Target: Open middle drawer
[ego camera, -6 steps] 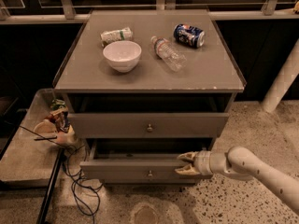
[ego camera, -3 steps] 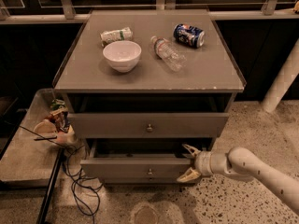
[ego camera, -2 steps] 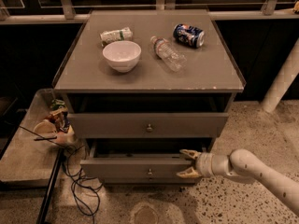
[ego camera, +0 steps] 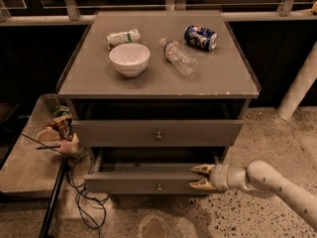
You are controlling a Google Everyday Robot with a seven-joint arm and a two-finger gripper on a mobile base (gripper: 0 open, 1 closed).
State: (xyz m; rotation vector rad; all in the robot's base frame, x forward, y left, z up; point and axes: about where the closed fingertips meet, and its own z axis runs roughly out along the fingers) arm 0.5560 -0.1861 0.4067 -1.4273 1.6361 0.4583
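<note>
The jaws of the robot's gripper (ego camera: pixel 194 177) stand spread apart, grasping nothing, at the right end of the middle drawer (ego camera: pixel 129 183), lower centre of the frame. The upper finger sits at the top edge of the drawer's flat grey front and the lower finger lies across its face. Whether either touches the front cannot be told. The pale arm (ego camera: pixel 277 186) reaches in from the lower right corner, low over the speckled floor (ego camera: pixel 267 133).

The middle drawer stands partly open, with a strip of plain grey inside showing behind its front. A small round knob (ego camera: pixel 159 186) sits at the centre of the front, to the left of the gripper. Directly above it is the upper drawer (ego camera: pixel 198 132), the wider of the two fronts in the frame, with a dark gap between it and the top of the bench (ego camera: pixel 223 78).

On the bench, upper centre of the frame, a white bowl (ego camera: pixel 129 58) stands upright at left. A white-and-green packet (ego camera: pixel 124 36) lies just behind the bowl. A clear plastic bottle (ego camera: pixel 178 56) lies on its side in the middle, and a blue can (ego camera: pixel 200 37) lies on its side toward the back right, apart from the bottle.

At lower left, a low grey platform (ego camera: pixel 25 172) beside the bench bears a small heap of colourful clutter (ego camera: pixel 60 128). A black cable (ego camera: pixel 81 202) loops on the floor between the platform and the middle drawer. A white post (ego camera: pixel 297 88) slants along the right edge.
</note>
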